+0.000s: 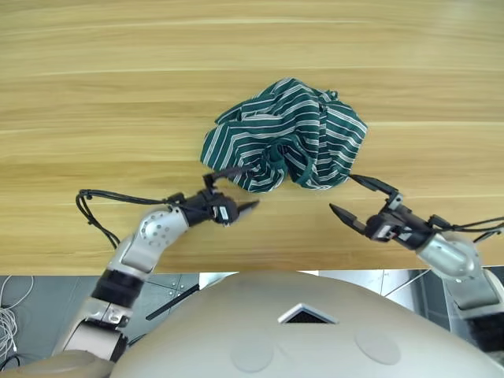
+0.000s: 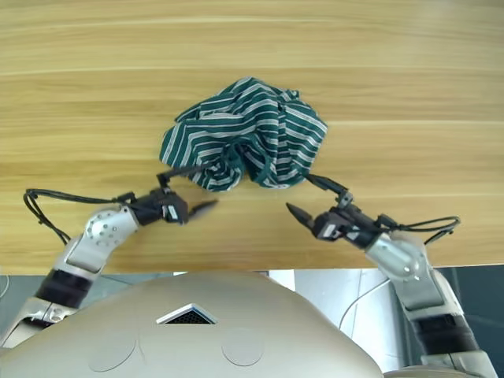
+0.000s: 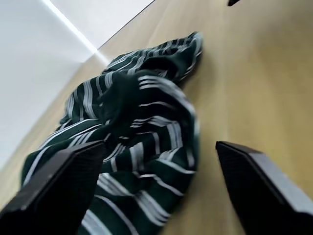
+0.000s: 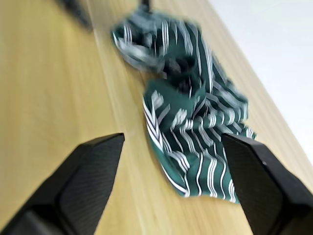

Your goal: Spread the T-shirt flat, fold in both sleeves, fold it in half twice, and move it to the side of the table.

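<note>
A dark green T-shirt with white stripes (image 1: 285, 134) lies crumpled in a heap in the middle of the wooden table (image 1: 94, 102). My left gripper (image 1: 238, 189) stands open at the heap's near left edge, one finger at the cloth and one over bare wood. In the left wrist view the T-shirt (image 3: 132, 142) lies just ahead of the left gripper (image 3: 161, 188). My right gripper (image 1: 352, 198) is open just off the heap's near right corner, with nothing between its fingers. The right wrist view has the T-shirt (image 4: 190, 117) ahead of the right gripper (image 4: 171, 188).
The table's near edge (image 1: 260, 270) runs just behind both grippers. Bare wood stretches to the left, right and far side of the heap. A black cable (image 1: 90, 206) loops off my left forearm over the table.
</note>
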